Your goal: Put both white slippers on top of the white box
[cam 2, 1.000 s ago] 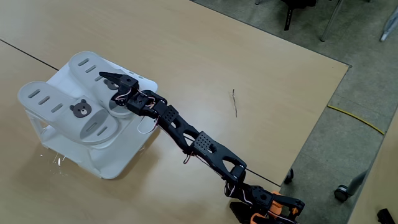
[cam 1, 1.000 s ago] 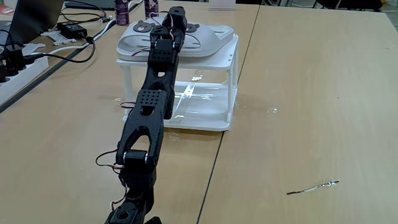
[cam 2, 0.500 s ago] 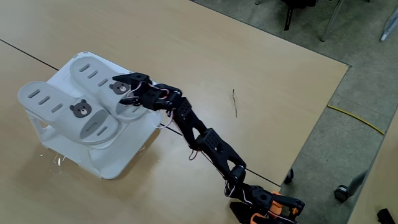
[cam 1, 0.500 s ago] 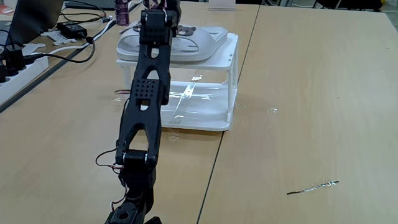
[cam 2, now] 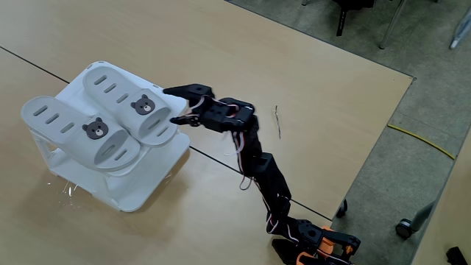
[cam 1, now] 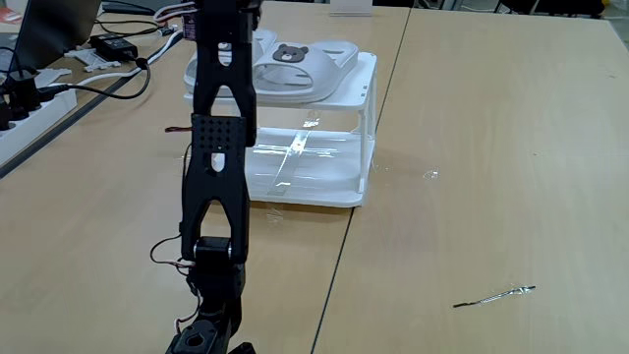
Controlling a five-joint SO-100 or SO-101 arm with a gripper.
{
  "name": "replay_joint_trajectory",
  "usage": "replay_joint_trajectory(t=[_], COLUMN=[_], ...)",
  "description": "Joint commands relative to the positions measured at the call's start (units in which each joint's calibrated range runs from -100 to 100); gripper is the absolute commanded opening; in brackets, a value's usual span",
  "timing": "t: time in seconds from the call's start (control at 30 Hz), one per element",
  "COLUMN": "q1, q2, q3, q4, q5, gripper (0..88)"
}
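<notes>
slippers (cam 2: 110, 121) both sit on white box (cam 2: 136, 188) top, upper left of frame. end effector (cam 2: 180, 105) has let go and pulled back off the near slipper, fingers spread, empty. task looks done.

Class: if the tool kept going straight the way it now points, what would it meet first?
Probably the nearer white slipper on the white box; the open tool points at its toe end, though depth is unclear.
</notes>
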Motion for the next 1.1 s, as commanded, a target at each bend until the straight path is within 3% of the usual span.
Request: replay_joint_trajectory(t=[0.0, 0.43, 0.63, 0.83, 1.07], q1=[0.18, 3.88, 3.14, 3.80, 6.02], q2=[-10.22, -10.98, -15.35, -23.51, -43.29], q3=[-2.51, -2.33, 10.03, 29.24, 64.88], q4=[3.47, 3.56, 2.69, -11.46, -27.51], q5=[0.42, 0.42, 0.42, 0.42, 0.42], gripper=[32.9, 32.3, 32.0, 27.1, 26.9])
